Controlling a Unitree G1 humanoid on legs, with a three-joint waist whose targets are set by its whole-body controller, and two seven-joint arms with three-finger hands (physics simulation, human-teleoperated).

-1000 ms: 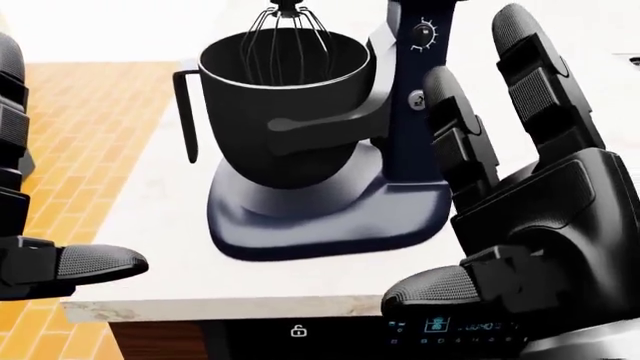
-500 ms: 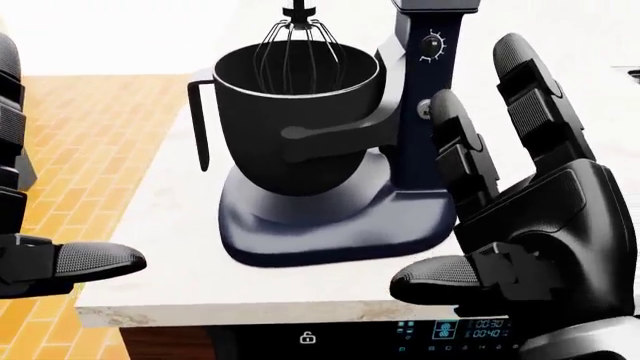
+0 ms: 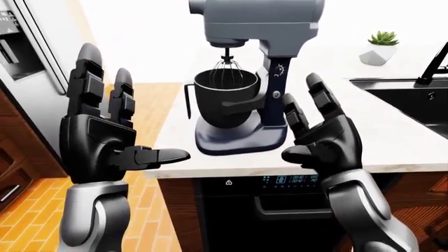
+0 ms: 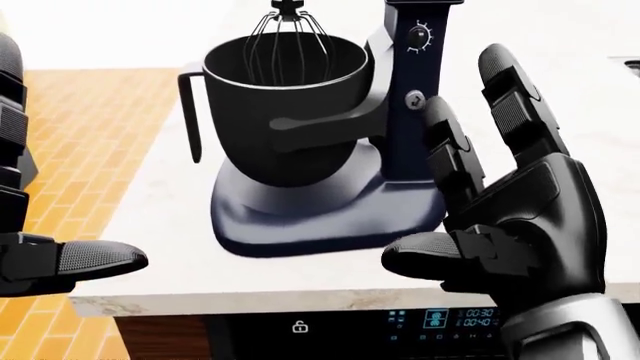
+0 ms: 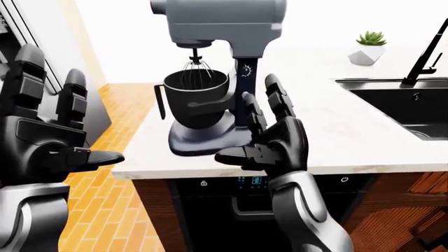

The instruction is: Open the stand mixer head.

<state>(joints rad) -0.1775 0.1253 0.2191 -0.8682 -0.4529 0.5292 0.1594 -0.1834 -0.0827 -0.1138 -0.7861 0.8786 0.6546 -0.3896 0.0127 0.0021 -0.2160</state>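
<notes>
The dark stand mixer (image 3: 241, 131) stands near the counter's left end. Its grey head (image 3: 256, 23) is down, with the whisk (image 3: 228, 68) hanging into the black bowl (image 3: 225, 97). My right hand (image 3: 321, 134) is open, fingers up, just right of the mixer's column and base, not touching it. In the head view the right hand (image 4: 500, 202) covers the base's right side. My left hand (image 3: 105, 136) is open and empty, held up left of the counter, apart from the mixer.
The white counter (image 3: 392, 142) runs right to a black sink (image 3: 413, 102) with a dark faucet (image 3: 434, 60). A small potted succulent (image 3: 379, 48) stands far right. An oven panel (image 3: 280, 181) sits under the counter edge. A fridge (image 3: 28, 58) is at left, over orange floor.
The head view shifted slightly, so the mixer sits a little higher and left than half a second ago. My right hand has moved slightly left, toward the mixer base. The mixer head stays down.
</notes>
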